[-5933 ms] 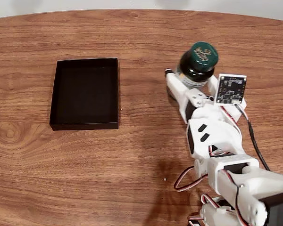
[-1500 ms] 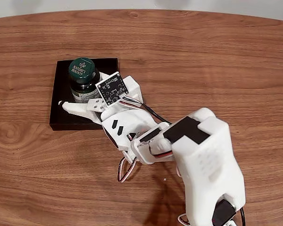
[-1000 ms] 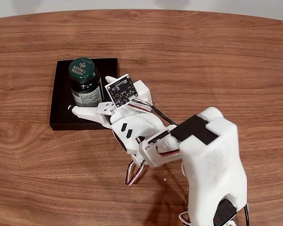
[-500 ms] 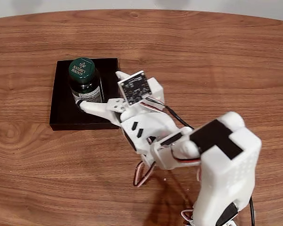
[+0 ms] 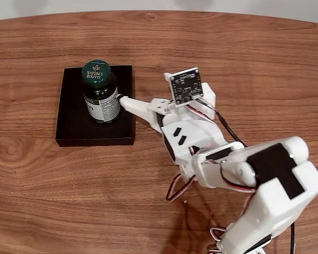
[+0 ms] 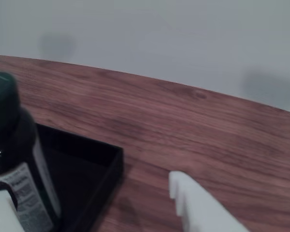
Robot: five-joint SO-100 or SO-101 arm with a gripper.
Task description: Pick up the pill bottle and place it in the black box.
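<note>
The pill bottle, dark with a green cap and a white label, stands upright inside the black box near its back right corner. My gripper is open just right of the box. Its long white fingertip reaches over the box's right wall to the bottle's side; I cannot tell if they touch. In the wrist view the bottle fills the left edge, with the box under it. There the gripper stands wide open, one fingertip in front of the bottle and the other over bare wood.
The box lies on a wooden table with open wood all around it. The white arm and its loose cables cross the lower right of the fixed view. A pale wall rises behind the table's far edge.
The gripper has pulled back to the right, away from the bottle, and its fingers no longer straddle it. The bottle stays standing in the box, shifted slightly right.
</note>
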